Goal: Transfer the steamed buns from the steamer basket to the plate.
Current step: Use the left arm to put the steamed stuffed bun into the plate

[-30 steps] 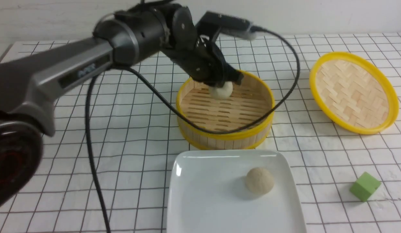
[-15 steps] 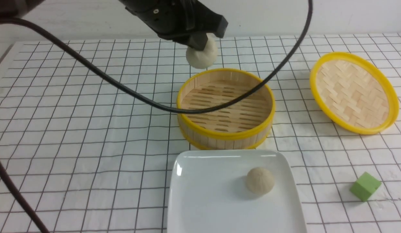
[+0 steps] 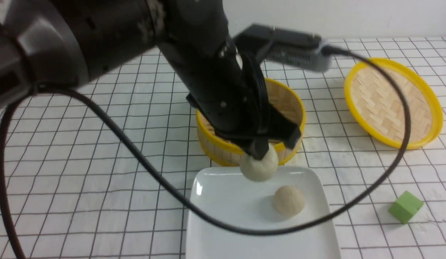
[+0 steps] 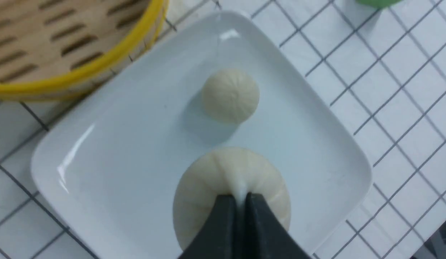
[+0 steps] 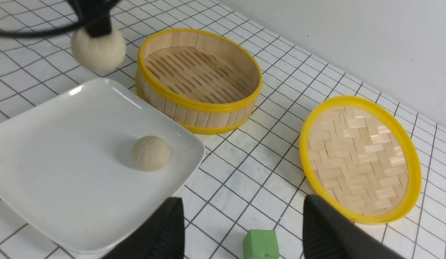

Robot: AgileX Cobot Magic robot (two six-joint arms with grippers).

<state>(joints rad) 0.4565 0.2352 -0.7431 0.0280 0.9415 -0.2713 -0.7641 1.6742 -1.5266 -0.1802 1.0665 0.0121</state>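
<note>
My left gripper (image 3: 260,153) (image 4: 239,197) is shut on the pinched top of a pale steamed bun (image 3: 259,167) (image 4: 230,183) (image 5: 98,50), which hangs well above the white plate (image 3: 226,223) (image 4: 100,162) (image 5: 57,172). A second bun (image 3: 289,200) (image 4: 230,95) (image 5: 150,153) lies on the plate's right half. The steamer basket (image 3: 215,147) (image 5: 199,77) (image 4: 64,75) stands behind the plate and holds nothing. My right gripper (image 5: 241,223) hovers open above the table to the right of the plate, out of the front view.
A shallow yellow-rimmed woven lid (image 3: 392,102) (image 5: 359,158) lies at the right back. A small green cube (image 3: 405,207) (image 5: 260,244) sits on the checked cloth right of the plate, below my right gripper. My left arm's black cable (image 3: 136,158) loops over the plate.
My left gripper lifted the bun out of the steamer basket, rose high, then came forward and down to well above the plate. The bun on the plate stayed put.
</note>
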